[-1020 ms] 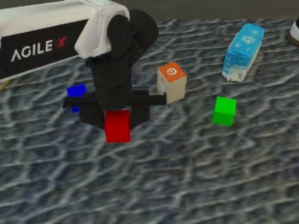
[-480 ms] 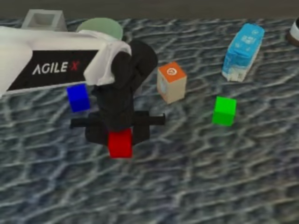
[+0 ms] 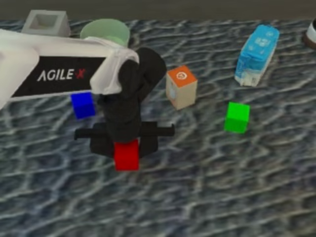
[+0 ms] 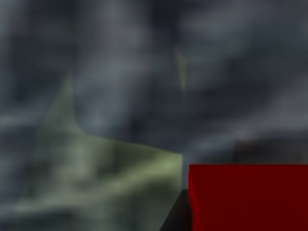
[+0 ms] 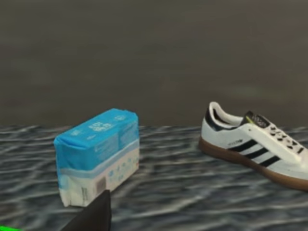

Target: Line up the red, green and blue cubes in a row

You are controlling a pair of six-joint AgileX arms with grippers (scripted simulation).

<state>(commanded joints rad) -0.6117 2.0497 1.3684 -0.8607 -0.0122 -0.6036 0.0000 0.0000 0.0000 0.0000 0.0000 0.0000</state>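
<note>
Fingers of the left gripper (image 3: 127, 148) clamp the bright red solid cube (image 3: 127, 154) near the deep blue cube (image 3: 82, 104).

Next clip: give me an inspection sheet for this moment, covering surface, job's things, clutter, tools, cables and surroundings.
Surface: table with a dark blue-grey wavy pattern.
Job's things: red cube at the left tool; blue cube beside the left arm; green cube alone to the right. Not in a row yet.
Clutter: beige carton with orange top; light-blue pack; pale green bowl; grey square container; white sneaker.
Tools: left tool over the red cube, its fingers around it; right tool out of the top view.
Cables: nothing seen.
Surroundings: plain dark backdrop.
</note>
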